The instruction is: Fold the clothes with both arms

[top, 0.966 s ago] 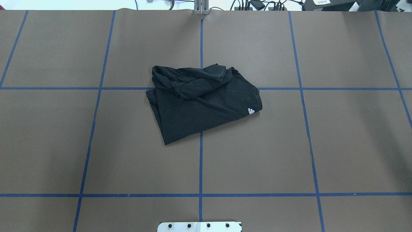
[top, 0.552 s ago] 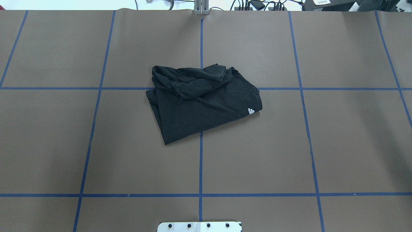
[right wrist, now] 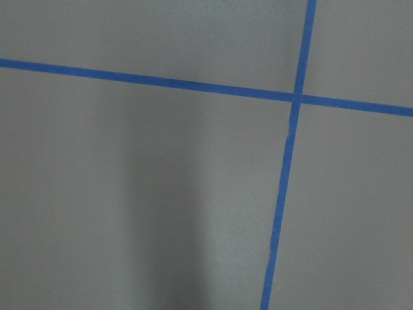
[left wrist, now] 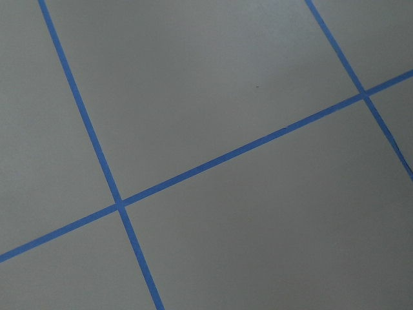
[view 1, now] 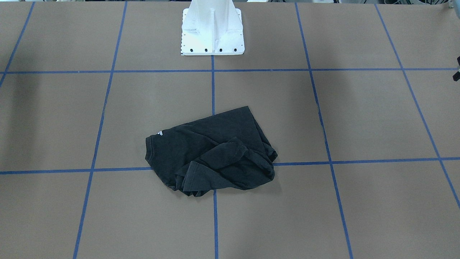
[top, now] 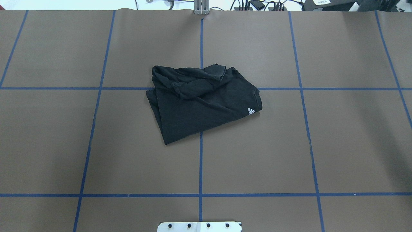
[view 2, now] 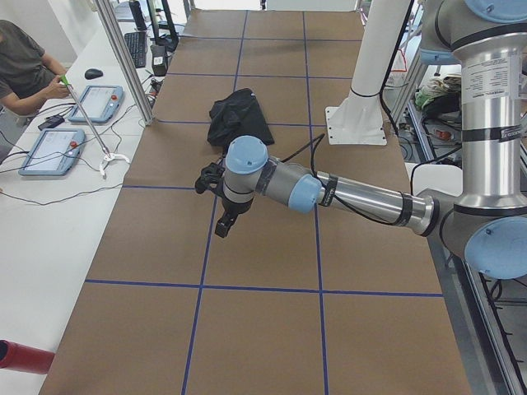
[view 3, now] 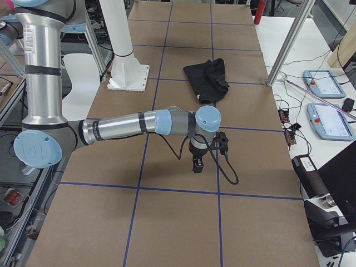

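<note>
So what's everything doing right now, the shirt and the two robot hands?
T-shirt: crumpled in a loose heap, a sleeve flopped over the top, lying on the table, nothing holding it.
Left gripper: hanging above bare table, far from the T-shirt; open or shut, cannot tell.
Right gripper: pointing down above bare table, far from the T-shirt; open or shut, cannot tell.

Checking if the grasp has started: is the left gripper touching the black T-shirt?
Apart. In the exterior left view the left gripper hangs over the table, with bare brown surface between it and the T-shirt.
</note>
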Controlling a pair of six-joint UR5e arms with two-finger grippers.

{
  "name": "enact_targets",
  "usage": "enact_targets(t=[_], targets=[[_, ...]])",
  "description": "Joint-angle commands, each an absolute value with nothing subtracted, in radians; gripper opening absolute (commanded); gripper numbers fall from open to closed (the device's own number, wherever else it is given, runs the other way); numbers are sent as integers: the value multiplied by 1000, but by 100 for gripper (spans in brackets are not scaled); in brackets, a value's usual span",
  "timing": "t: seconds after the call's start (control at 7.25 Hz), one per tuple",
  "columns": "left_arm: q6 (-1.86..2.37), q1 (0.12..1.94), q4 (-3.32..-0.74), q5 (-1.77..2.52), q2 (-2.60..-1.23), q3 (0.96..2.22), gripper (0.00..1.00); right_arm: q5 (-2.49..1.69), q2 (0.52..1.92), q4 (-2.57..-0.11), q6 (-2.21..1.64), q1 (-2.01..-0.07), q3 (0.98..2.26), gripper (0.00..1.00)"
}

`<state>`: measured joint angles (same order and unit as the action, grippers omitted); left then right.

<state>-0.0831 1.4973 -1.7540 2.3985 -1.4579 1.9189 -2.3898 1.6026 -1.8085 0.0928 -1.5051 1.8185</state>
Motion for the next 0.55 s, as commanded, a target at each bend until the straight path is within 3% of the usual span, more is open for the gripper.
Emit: enact_targets(t=[0.0, 0.41], targets=[[-83, 1496, -1755, 2398, -1466, 1916, 100, -2393, 1603, -1809, 92, -1508, 1842, 100], [-84, 1496, -1761, 2396, -1477, 1910, 100, -2395, 1600, -1810, 92, -1508, 1847, 100]])
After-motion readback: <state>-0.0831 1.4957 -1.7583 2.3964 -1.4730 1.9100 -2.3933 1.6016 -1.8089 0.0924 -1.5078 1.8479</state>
